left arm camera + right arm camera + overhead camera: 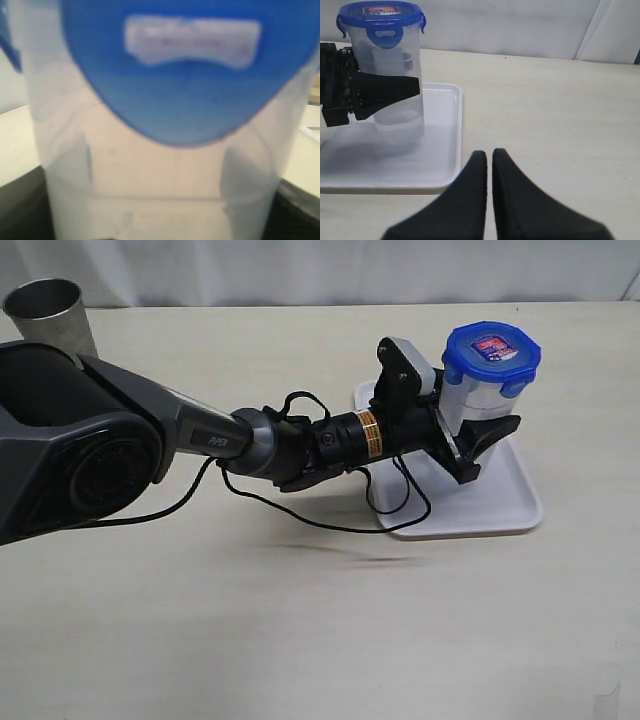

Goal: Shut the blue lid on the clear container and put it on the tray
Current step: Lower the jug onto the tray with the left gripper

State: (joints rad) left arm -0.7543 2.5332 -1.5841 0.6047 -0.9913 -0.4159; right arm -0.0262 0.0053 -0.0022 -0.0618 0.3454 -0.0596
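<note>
The clear container [468, 400] stands upright over the white tray [500, 512], and the blue lid [491, 352] sits on its mouth with the tabs down. My left gripper [487, 425] is shut on the container's lower body, one black finger on each side. In the left wrist view the container [160, 190] and lid [190, 100] fill the picture. The right wrist view shows the container [395, 110], lid [380, 15], tray [442, 150] and a left finger [390, 90]; I cannot tell whether the base touches the tray. My right gripper [489, 152] is shut and empty, over the table beside the tray.
A grey steel cup [50, 315] stands at the far left corner of the beige table [300, 640]. The left arm and its black cable [330, 520] stretch across the table's middle to the tray.
</note>
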